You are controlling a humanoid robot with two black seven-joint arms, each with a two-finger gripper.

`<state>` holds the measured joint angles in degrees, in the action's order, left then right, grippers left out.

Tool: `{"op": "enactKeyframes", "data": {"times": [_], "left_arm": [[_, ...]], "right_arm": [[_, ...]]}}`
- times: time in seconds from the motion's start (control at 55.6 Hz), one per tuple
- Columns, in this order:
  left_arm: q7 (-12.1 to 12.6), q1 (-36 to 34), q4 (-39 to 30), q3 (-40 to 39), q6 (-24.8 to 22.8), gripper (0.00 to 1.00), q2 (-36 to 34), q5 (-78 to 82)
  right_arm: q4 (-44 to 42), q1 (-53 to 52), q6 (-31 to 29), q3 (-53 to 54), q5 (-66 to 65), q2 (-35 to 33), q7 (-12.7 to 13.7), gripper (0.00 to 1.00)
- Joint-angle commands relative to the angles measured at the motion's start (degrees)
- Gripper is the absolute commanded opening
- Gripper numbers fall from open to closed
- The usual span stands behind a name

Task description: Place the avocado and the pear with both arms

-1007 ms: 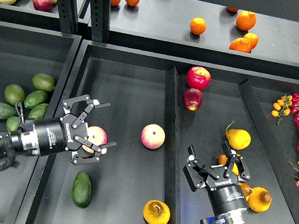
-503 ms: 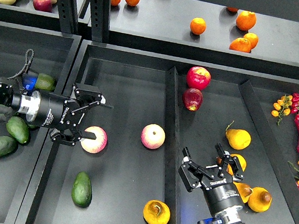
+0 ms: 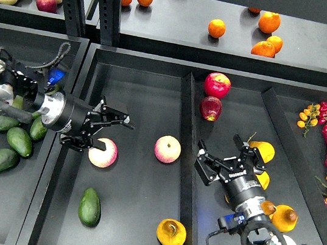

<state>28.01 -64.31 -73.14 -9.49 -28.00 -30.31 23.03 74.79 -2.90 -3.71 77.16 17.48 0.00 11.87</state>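
White lettering on the right hand [image 3: 229, 164] is too small to read.

Avocado [image 3: 90, 207] and pear [image 3: 171, 234], tray floor

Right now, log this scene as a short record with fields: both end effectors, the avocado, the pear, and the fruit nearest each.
left end effector: open, empty, above the middle tray, beside a pink-yellow apple
right end effector: open, empty, over the yellow pears in the right compartment
avocado: lying alone on the middle tray floor, not held
pear: brown-blotched, on the same tray near its divider, not held
second apple: mid-tray, between the two end effectors
avocado pile: left tray
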Motion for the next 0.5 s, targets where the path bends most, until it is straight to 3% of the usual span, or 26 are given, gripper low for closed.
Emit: {"op": "enactKeyframes", "data": {"times": [0.0, 0.485], "left_arm": [[-0.01, -2.58, -0.08, 6.49, 0.00, 1.00, 2.27, -0.09], [-0.01, -0.65, 2.12, 19.41, 0.00, 0.99, 8.78, 4.30]], "right_arm": [[-0.69, -2.19, 0.10, 1.58, -0.07, 0.00, 0.00, 1.00], [-4.65, -11.51, 4.32, 7.92, -0.07, 0.00, -0.18, 1.00]]}}
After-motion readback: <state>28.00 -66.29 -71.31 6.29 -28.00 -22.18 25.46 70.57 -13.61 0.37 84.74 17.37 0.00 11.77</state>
